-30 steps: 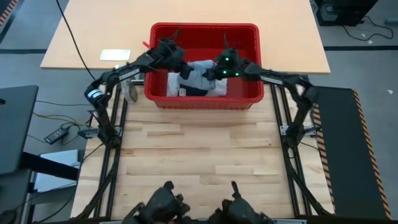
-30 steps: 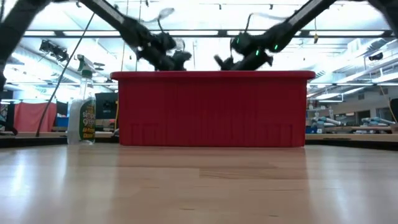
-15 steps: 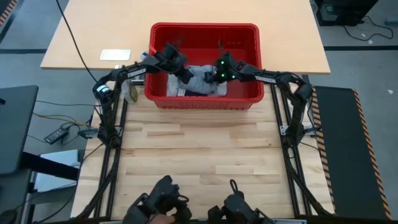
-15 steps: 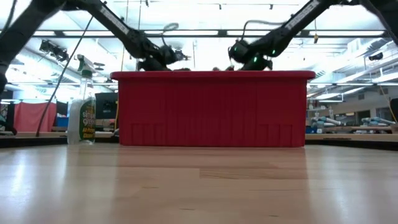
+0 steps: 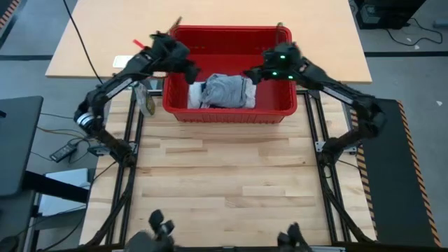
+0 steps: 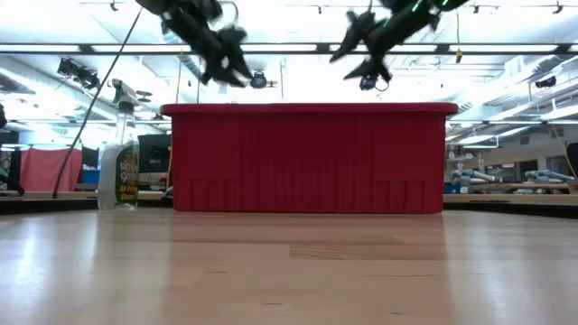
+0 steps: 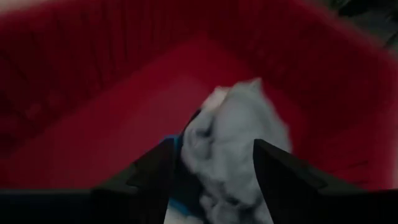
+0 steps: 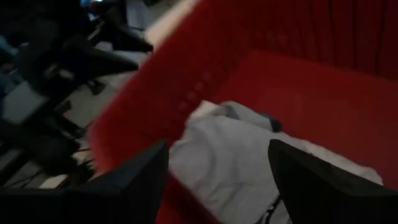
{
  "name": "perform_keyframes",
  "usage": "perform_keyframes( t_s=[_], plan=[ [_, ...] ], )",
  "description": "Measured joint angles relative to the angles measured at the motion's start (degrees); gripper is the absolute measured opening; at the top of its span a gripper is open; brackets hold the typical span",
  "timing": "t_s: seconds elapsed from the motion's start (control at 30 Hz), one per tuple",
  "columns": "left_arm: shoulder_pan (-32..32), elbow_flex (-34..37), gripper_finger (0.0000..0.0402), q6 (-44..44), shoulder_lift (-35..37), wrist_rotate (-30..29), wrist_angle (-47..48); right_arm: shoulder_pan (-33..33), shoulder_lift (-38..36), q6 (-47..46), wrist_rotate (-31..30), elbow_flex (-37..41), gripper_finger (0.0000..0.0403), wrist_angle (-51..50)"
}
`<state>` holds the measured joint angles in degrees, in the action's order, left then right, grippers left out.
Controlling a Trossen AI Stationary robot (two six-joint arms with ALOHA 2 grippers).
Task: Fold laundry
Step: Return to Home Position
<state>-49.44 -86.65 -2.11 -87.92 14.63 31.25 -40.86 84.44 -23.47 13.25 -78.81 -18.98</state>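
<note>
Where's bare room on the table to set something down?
The light wooden tabletop before the red plastic basket is bare. Crowded: folded grey cloth lies in the basket's near half, left pincer and right pincer hover open above it, spray bottle at its left.

Work table (image 5: 224,175): pale butcher-block planks. Behind it stood a second, smoother tan table (image 5: 315,42) carrying a small white card (image 5: 129,61). Floor (image 5: 409,77) was grey, with loose cables (image 5: 70,149) lying at the left. A spray bottle (image 6: 119,162) stood at the left. Long strip lights (image 6: 298,47) ran overhead, all lit. Benches (image 6: 506,185) with equipment showed far behind.
</note>
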Motion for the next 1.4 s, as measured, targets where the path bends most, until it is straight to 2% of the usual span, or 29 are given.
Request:
perform_keyframes(
  t_s=[0.13,0.23,0.4,0.5,0.7,0.8,0.97,1.07,1.17,1.23,1.3,1.4],
  plan=[
    [1.70,-0.13,0.0213,-1.99,5.79,0.49,-1.17,2.32,-6.47,3.16,-0.73,0.00,0.0270,-2.89],
    [4.02,-0.13,0.0201,-1.00,7.31,0.46,-1.59,4.75,-9.88,3.98,-1.93,0.00,0.0262,-3.20],
    [12.24,-0.01,0.0181,1.05,9.11,0.34,-2.02,12.78,-14.24,6.34,-4.09,0.00,0.0236,-3.85],
    [19.85,3.26,0.0170,4.36,9.11,-3.43,-8.20,20.23,-16.21,9.95,-9.73,0.60,0.0216,-4.42],
    [32.66,14.23,0.0153,8.61,11.57,-13.03,-22.90,33.78,-21.99,11.68,-26.32,7.12,0.0172,-2.52],
    [36.46,20.30,0.0147,11.82,14.28,-16.56,-27.06,38.62,-27.13,10.93,-29.20,13.75,0.0145,3.00],
    [40.98,34.44,0.0131,14.91,24.08,-19.69,-35.26,43.27,-35.06,9.55,-28.23,22.67,0.0089,8.94],
    [41.25,40.50,0.0122,14.10,31.04,-20.04,-37.00,43.77,-39.16,14.46,-28.38,24.61,0.0061,8.19],
    [40.87,42.80,0.0118,11.34,37.23,-20.15,-32.48,43.73,-42.32,17.73,-28.88,25.20,0.0041,-0.74],
    [40.40,43.30,0.0117,13.15,41.35,-20.04,-26.12,43.74,-44.55,17.39,-29.50,26.58,0.0027,-3.67],
    [39.85,44.75,0.0117,14.82,45.97,-20.10,-23.03,44.24,-48.32,17.28,-28.82,29.66,0.0012,-1.72],
    [39.97,50.36,0.0116,14.57,53.99,-20.71,-24.54,45.32,-54.80,17.48,-27.26,36.67,0.0008,2.97]
  ],
)
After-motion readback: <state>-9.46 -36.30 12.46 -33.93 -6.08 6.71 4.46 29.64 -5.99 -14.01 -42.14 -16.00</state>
